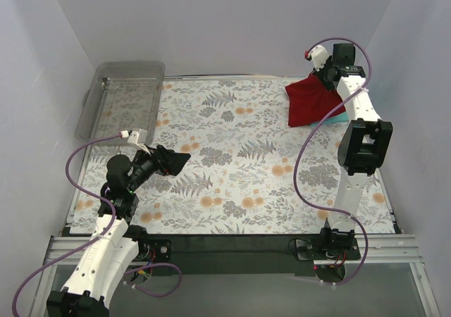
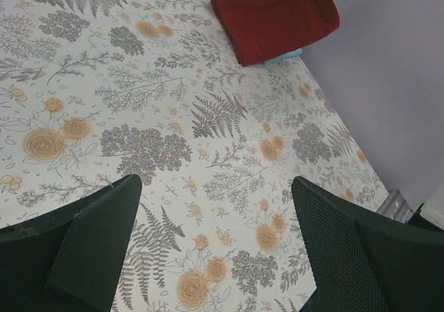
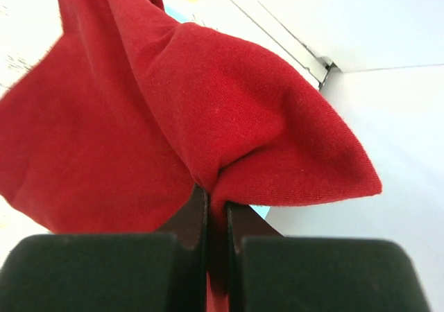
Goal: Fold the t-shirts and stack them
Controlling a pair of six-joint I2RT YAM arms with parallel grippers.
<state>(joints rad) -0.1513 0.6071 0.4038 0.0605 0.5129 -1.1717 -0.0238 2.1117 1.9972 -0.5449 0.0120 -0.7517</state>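
1. Our right hand (image 3: 216, 211), pressed together, pinches the soft dark red cloth t-shirt (image 3: 139, 132) at the desk's (image 1: 225, 155) far right corner, atop the teal cloth t-shirt (image 2: 286, 55).
2. Our left hand (image 2: 215, 187) hangs spread, empty.
3. We judge it limp and light: grip corners.

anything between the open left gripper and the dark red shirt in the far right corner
Nothing visible. Only bare floral tablecloth lies between the left gripper and the dark red cloth t-shirt; the clear plastic tray sits off at far left. The right gripper pinches the shirt.
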